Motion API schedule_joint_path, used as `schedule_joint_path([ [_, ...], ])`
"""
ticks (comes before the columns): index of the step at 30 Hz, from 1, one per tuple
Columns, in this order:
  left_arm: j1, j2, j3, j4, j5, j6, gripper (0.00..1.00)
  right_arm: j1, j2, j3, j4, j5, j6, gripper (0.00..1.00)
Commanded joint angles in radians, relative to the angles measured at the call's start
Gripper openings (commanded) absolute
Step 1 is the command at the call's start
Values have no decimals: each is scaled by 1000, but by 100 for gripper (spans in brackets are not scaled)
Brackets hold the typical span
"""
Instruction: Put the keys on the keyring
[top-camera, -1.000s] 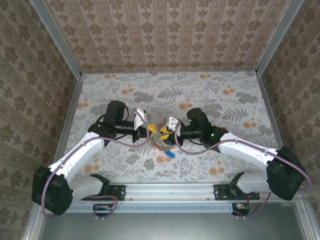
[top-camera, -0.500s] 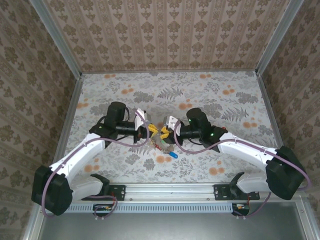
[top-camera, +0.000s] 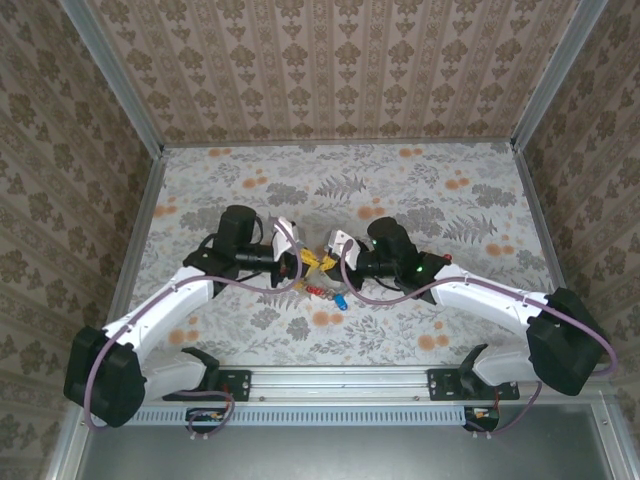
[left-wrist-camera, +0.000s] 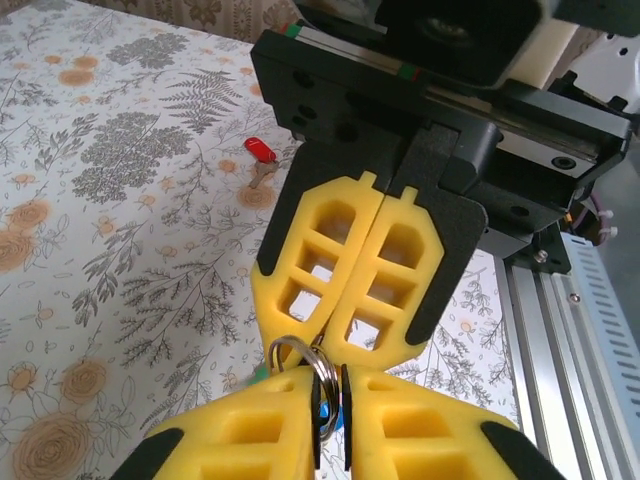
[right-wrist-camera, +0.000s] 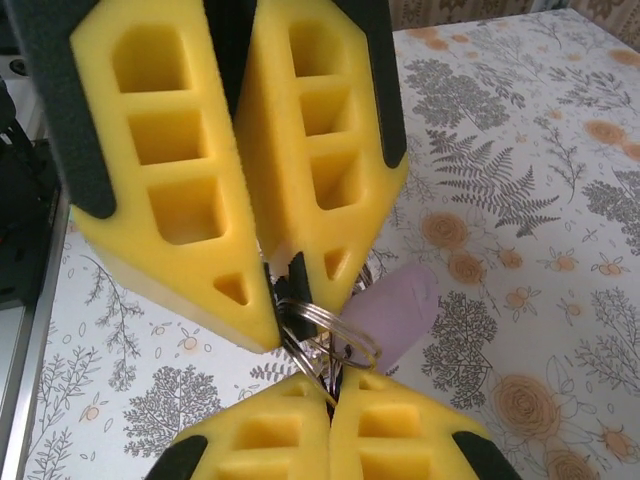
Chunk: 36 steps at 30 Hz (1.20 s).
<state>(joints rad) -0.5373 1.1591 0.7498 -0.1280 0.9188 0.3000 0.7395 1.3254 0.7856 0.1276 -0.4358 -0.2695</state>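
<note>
Patterned wallpaper closes in three sides of the table (top-camera: 420, 200), which is covered with a floral cloth in grey and orange. My left arm (top-camera: 160, 310) and my right arm (top-camera: 490, 300) reach in from the near corners and meet nose to nose at the middle of the cloth.

My left gripper (top-camera: 300, 260) faces my right gripper (top-camera: 327, 263) with the fingertips almost touching. From the left wrist, my right gripper's yellow fingers (left-wrist-camera: 300, 250) are pressed flat together along their whole length. My own left fingers (left-wrist-camera: 250, 435) stand a slit apart, opening around what sits between them.

That is the keyring (left-wrist-camera: 320, 365). It is held off the table between the two sets of tips, its wire coils running down into the slit of my left gripper. From the right wrist, the same coils slip into the seam of my right gripper, which is pinching it.

A blurred, pale purple piece (right-wrist-camera: 390, 315) sits just beside the ring; I cannot tell what it is. The red key (left-wrist-camera: 259, 151) lies flat on the cloth, apart from the ring. The blue key (top-camera: 341, 300) hangs from the ring just on the near side of my grippers.
</note>
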Motion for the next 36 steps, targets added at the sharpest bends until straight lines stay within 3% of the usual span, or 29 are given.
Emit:
schedule_joint_path([
  [1,4,11,15,29,23,-38,20,14,1,43,9,-34,-24,0],
  [6,10,35,26,32,29,-68,25,19,6,50,-3,-36,-44,0],
  [12,11,59,39,18,34,-71,17,27,9,61,-30,-26,-73,0],
  [18,25,48,54,14,36,-90,18,34,12,66,-56,-2,-100,0],
  [32,37,45,65,5,-33,-122,11,59,17,75,-90,85,-120,0],
  [36,13,31,55,18,-110,-134,24,69,23,87,-86,143,-40,0],
])
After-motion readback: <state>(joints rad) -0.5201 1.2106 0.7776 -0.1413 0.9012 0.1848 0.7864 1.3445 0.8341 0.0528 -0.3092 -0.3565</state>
